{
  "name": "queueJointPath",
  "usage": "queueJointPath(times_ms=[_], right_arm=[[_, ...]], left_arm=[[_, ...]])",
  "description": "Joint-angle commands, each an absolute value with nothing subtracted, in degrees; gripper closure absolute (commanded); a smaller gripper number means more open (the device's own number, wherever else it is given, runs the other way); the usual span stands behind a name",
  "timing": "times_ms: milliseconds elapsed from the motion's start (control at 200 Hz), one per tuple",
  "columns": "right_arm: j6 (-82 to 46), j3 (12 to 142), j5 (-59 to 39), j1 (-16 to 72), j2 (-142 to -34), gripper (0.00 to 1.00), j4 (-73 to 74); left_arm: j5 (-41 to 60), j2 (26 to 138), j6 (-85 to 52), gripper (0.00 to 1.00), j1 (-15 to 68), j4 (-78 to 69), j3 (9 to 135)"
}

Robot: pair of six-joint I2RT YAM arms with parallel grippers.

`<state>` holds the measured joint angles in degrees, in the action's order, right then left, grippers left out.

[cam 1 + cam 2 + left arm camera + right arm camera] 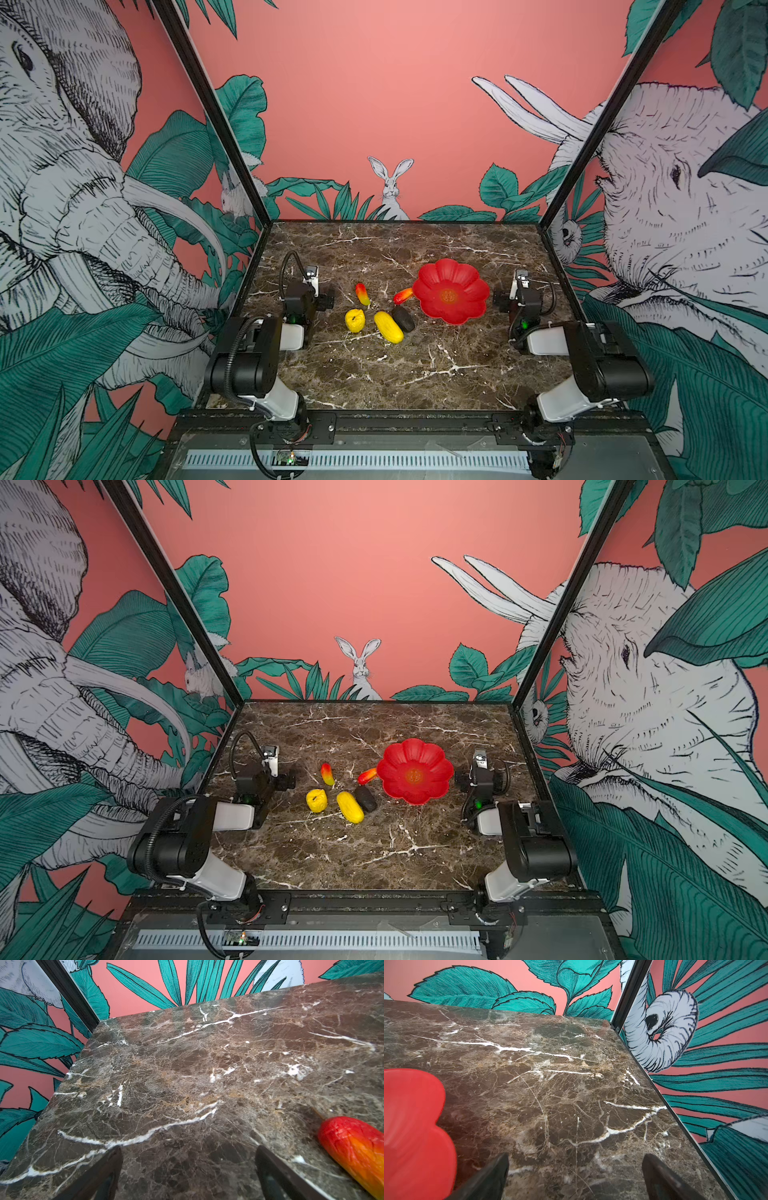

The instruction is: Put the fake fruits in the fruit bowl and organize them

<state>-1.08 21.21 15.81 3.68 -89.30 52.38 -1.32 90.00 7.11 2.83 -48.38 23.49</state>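
The red flower-shaped fruit bowl (451,291) (415,771) stands empty right of centre in both top views. Five fake fruits lie on the marble to its left: a slim red-orange one (403,295) touching the bowl's rim, another slim one (362,294), a black oval (403,318), a long yellow oval (388,327) and a round yellow one (354,320). My left gripper (189,1148) is open over bare marble, with a slim fruit (357,1151) beside it. My right gripper (576,1156) is open too, beside the bowl's rim (411,1126).
Both arms are folded back, the left arm (299,307) at the table's left edge and the right arm (525,303) at its right edge. Wallpapered panels with black posts wall in the marble table (415,374) on three sides.
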Motion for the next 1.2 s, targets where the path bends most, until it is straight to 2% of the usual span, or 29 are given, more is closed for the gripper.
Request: queueJointPath(times_ms=[0,1131,1196], right_arm=[[-1.4,21.5,15.9,3.6,-88.9,0.01,54.0],[-1.5,21.5,15.7,3.5,-88.8,0.01,54.0],[-1.0,21.0,15.9,3.6,-88.1,0.01,54.7]], left_arm=[[-1.1,88.9,7.0,0.00,2.5,-49.1,24.0],[-1.1,89.0,6.9,0.00,2.5,-49.5,23.8],[-5.0,87.0,6.2,0.00,2.6,-49.0,24.1]])
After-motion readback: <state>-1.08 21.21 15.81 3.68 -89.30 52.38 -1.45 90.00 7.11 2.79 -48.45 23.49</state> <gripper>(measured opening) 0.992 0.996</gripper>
